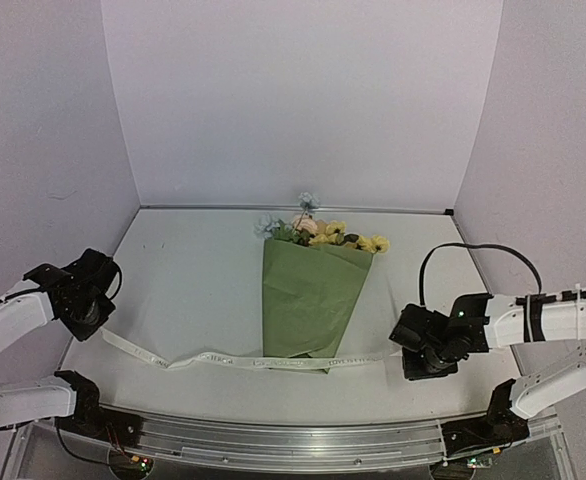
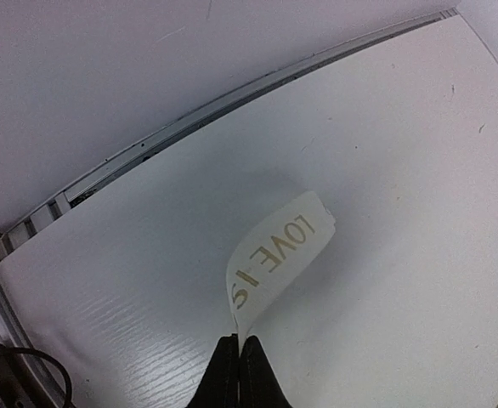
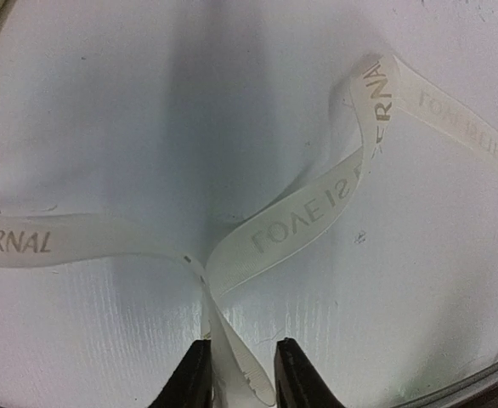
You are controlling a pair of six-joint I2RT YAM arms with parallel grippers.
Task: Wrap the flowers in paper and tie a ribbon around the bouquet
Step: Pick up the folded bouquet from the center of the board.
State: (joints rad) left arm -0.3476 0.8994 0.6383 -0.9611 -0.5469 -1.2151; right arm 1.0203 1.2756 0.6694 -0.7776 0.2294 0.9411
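The bouquet lies mid-table: a cone of olive-green paper (image 1: 308, 300) with pale blue, pink and yellow flowers (image 1: 318, 232) at its far, wide rim. A cream ribbon (image 1: 193, 359) with printed lettering runs across the table along the cone's narrow near end. At the ribbon's left end, my left gripper (image 1: 98, 315) (image 2: 239, 342) is shut on it, and a curl of ribbon (image 2: 274, 255) rises from the closed tips. At the right end, my right gripper (image 1: 405, 350) (image 3: 242, 347) is open. The twisted ribbon (image 3: 300, 221) lies loose between its fingers (image 3: 293, 374), leaning on the left one.
White walls close in the table on the left, back and right. An aluminium rail (image 1: 293, 435) runs along the near edge between the arm bases. A black cable (image 1: 473, 250) loops above the right arm. The table's seam with the wall (image 2: 189, 119) shows beyond the left gripper.
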